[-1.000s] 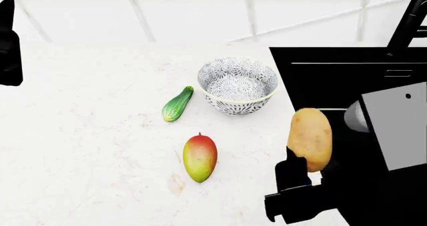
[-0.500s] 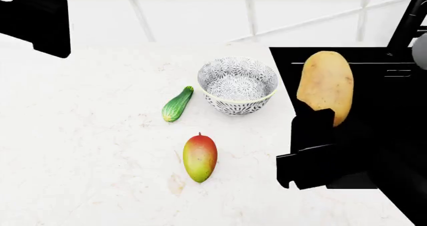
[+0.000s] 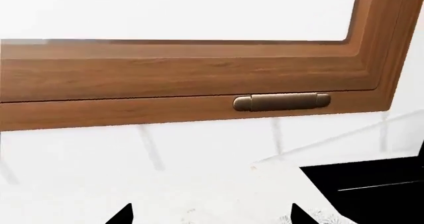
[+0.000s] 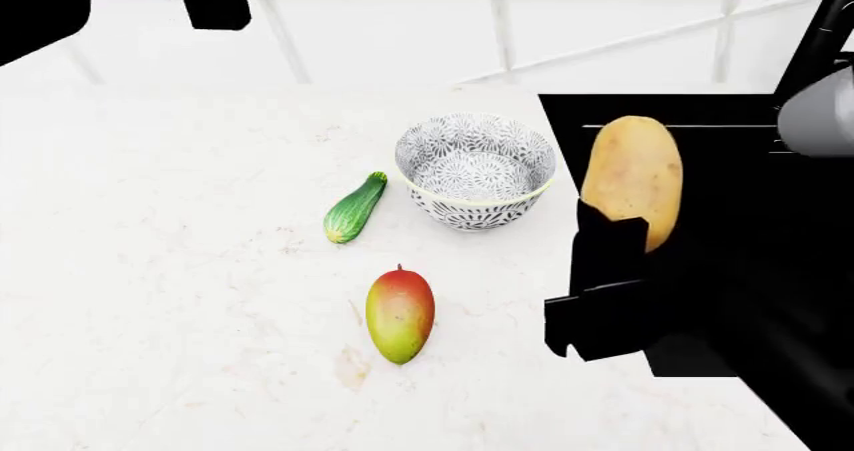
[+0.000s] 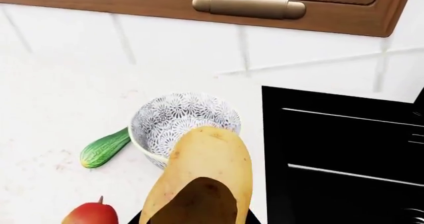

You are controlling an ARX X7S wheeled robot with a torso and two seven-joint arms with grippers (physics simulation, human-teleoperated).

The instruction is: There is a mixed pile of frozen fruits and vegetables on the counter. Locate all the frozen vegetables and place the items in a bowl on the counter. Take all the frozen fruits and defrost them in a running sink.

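left gripper [image 4: 200,1] up high and far off, its jaws unreadable; cucumber [image 4: 354,208] and mango [image 4: 399,314] lie on the counter [image 4: 160,271]; bowl [image 4: 474,170] sits just left of the right gripper [image 4: 617,261], which clasps the potato [image 4: 631,181] upright, long axis vertical; sink [image 4: 694,141] beneath; fingertips hidden, lemon unseen.

Head camera looks down; both wrist cameras share the bowl [image 4: 475,171].
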